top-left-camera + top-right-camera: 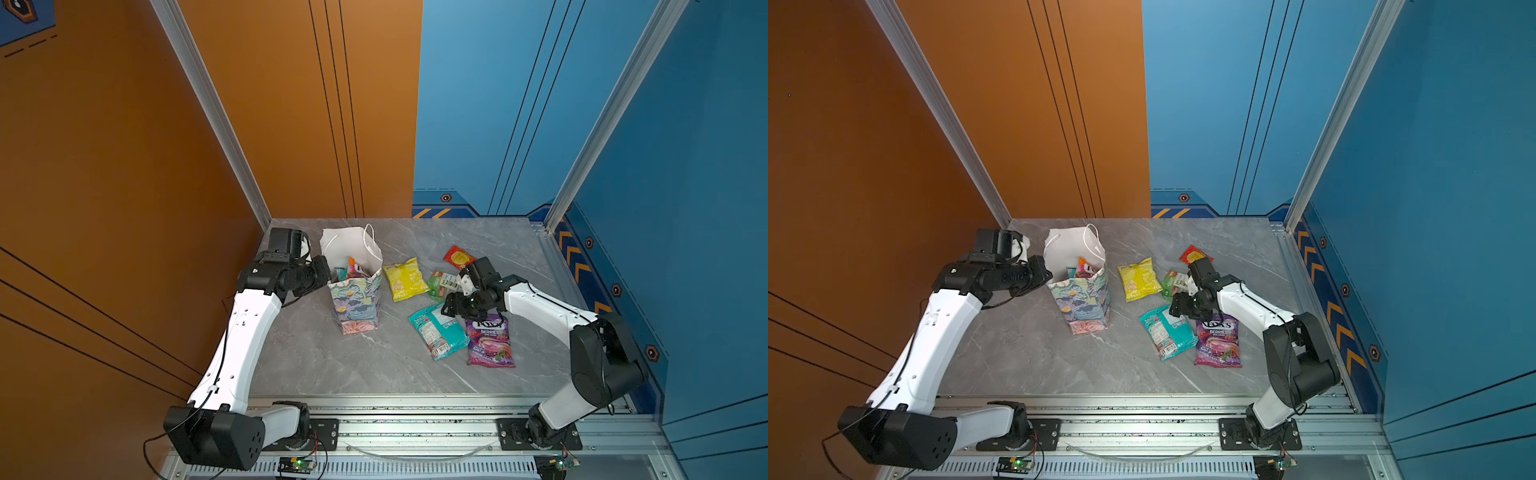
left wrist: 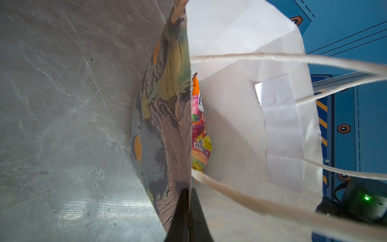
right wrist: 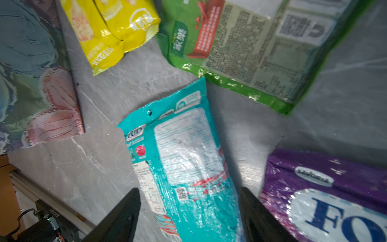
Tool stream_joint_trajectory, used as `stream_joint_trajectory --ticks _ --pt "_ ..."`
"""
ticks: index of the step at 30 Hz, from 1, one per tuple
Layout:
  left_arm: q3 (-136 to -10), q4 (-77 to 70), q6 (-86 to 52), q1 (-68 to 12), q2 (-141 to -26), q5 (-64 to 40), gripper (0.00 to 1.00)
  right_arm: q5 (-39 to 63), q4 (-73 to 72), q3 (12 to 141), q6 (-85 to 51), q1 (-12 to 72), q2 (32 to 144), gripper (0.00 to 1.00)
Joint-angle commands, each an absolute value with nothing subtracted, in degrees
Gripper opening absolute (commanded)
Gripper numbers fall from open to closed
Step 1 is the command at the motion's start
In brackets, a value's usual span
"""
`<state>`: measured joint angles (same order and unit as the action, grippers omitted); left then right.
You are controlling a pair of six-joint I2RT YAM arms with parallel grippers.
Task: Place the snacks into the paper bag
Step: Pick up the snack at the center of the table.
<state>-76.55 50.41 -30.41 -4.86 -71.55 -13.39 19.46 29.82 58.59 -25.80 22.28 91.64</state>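
Claws at work: my right gripper (image 3: 188, 190) hangs spread over the teal packet (image 3: 184, 146), and my left gripper (image 2: 186, 193) pinches the rim of the upright paper bag (image 2: 167, 104) across the table (image 1: 332, 365). I judge the glossy film may slip, or a jaw may snag the purple packet (image 3: 314, 188) just beside. The green packet (image 1: 440, 286), yellow packet (image 1: 404, 279) and red packet (image 1: 457, 256) lie beyond.

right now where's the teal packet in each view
In a top view: teal packet between bag and purple packet.
In a top view: teal packet, same spot.
Left wrist: not in it.
Right wrist: middle of the picture.
Shared landmark: the bag, in all four.
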Motion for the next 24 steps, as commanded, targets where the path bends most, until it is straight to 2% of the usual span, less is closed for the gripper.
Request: stream_joint_trajectory --ticks 1,14,24 --pt "-75.68 49.92 -30.65 -4.48 -70.32 -14.61 0.0 18.61 26.21 56.53 -26.49 20.99 93.0 0.76" --pt "-75.76 50.01 -30.79 -4.31 -70.21 -14.88 0.0 29.12 15.81 49.84 -32.1 19.12 96.03 0.75" --pt "-75.67 49.96 -30.91 -4.31 -70.15 -14.87 0.0 33.35 6.79 45.56 -38.57 19.23 97.72 0.71"
